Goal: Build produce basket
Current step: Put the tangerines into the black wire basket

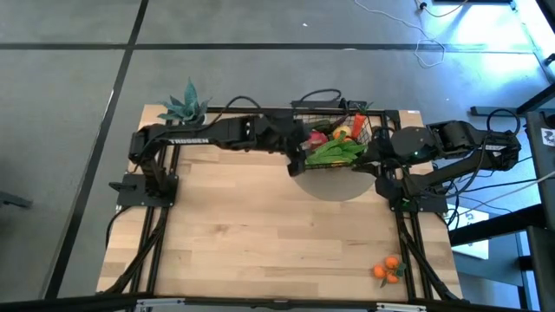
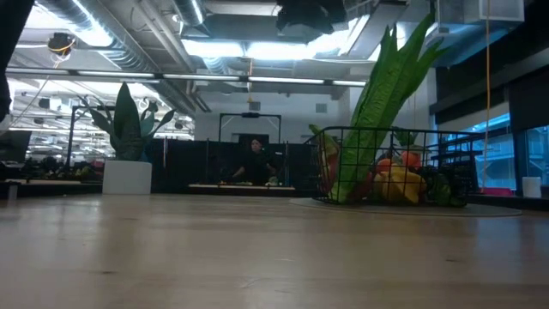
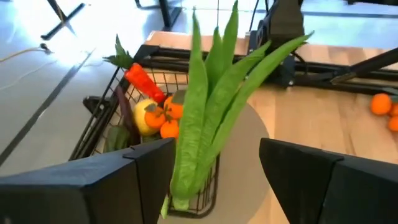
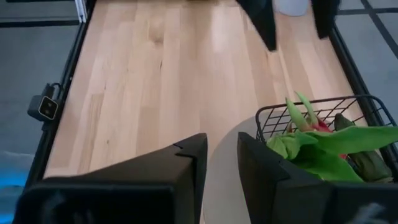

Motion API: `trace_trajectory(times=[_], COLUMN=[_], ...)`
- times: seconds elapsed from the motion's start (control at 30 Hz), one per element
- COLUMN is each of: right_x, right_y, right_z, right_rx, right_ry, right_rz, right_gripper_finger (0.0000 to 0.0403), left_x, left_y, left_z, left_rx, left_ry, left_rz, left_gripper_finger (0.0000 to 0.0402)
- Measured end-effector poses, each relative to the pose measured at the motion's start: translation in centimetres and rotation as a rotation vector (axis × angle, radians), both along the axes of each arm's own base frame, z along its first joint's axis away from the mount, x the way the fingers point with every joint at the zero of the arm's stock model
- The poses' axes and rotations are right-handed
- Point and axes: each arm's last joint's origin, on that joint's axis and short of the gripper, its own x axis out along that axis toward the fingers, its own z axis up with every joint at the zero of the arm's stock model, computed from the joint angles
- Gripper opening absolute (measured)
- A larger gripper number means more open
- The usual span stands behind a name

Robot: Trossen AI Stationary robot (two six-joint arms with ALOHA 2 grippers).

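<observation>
Wood table [image 1: 260,225] w/ basket [image 2: 390,167] on mat; plants behind.

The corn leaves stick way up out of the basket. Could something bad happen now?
Maybe. The corn leans on the basket rim with its long leaves far above it, so it might tip out. The left gripper, open, sits right beside those leaves and could snag them when it moves. The right gripper is close to the basket's other side and might bump it. The oranges lie far off near the table's front edge, still outside.
</observation>
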Motion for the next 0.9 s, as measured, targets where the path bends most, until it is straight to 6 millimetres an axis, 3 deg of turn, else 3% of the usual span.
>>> trace_trajectory(times=[0.27,0.5,0.67,0.9], right_x=[-0.3,-2.1,-3.4,-3.4], right_y=[0.4,1.4,2.8,6.2], right_z=[-0.5,-2.0,-3.1,-5.7], right_rx=[0.186,0.492,0.503,0.493], right_ry=[0.081,0.434,0.688,0.858], right_rz=[0.034,-0.061,-0.164,0.048], right_gripper_finger=[0.0078,0.0078,0.0078,0.0078], left_x=[-0.1,-0.4,-1.0,-2.3], left_y=[-2.9,-4.0,-4.7,-5.9], left_z=[0.0,-0.5,-0.7,0.7], left_rx=[-0.006,-0.004,-0.031,-0.078], left_ry=[0.017,0.083,0.138,0.12], left_rz=[-0.021,-0.051,-0.112,-0.24], left_gripper_finger=[0.0222,0.0221,0.0221,0.0222])
